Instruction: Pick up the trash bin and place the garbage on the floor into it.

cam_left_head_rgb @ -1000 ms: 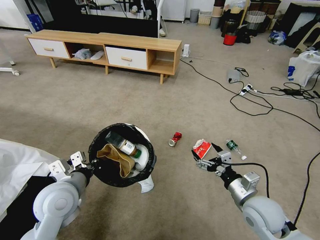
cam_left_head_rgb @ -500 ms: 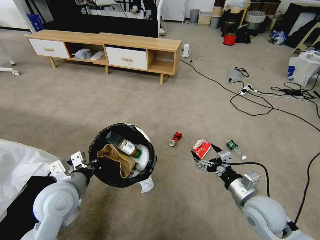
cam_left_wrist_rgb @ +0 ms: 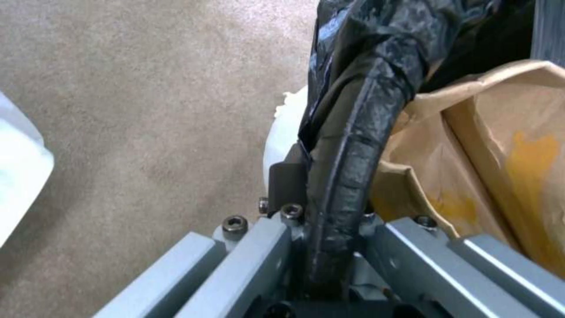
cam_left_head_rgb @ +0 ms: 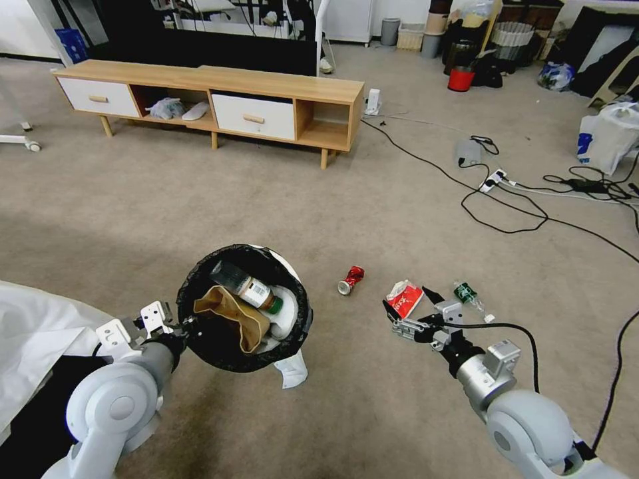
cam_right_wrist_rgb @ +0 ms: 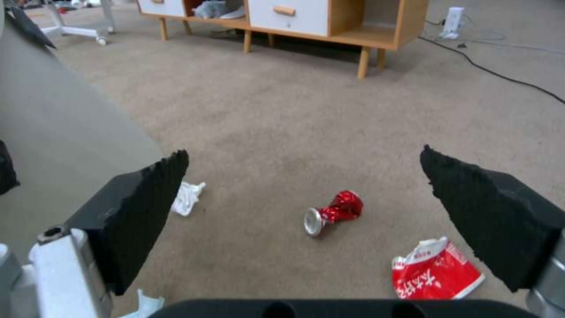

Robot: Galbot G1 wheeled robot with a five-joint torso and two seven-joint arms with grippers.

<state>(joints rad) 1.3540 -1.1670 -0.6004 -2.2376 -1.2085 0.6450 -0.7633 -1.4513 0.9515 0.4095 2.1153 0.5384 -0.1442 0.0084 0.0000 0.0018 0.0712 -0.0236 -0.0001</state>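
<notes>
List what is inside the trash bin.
Inside the trash bin lie a crumpled brown paper bag, a green-capped bottle and something white. Whatever sits beneath them is covered.

1. We've got our right gripper (cam_left_head_rgb: pixel 409 309) spread wide above the carpet (cam_left_head_rgb: pixel 200 199), with open floor ahead of it.
2. Crushed red can (cam_left_head_rgb: pixel 351 279) sits alone on bare carpet, reachable from every side.
3. Snack wrapper (cam_left_head_rgb: pixel 405 299) lies just beside the right fingers, and the small bottle (cam_left_head_rgb: pixel 468 295) is near on the other side, so that spot's a bit crowded.
4. Trash bin (cam_left_head_rgb: pixel 243 307) hangs from our left gripper (cam_left_wrist_rgb: pixel 329 229), clamped on its rim; its mouth is partly filled by a brown paper bag (cam_left_head_rgb: pixel 229 316) and a bottle (cam_left_head_rgb: pixel 245 287).
5. Black cables (cam_left_head_rgb: pixel 506 213) snake across the floor further right.
</notes>
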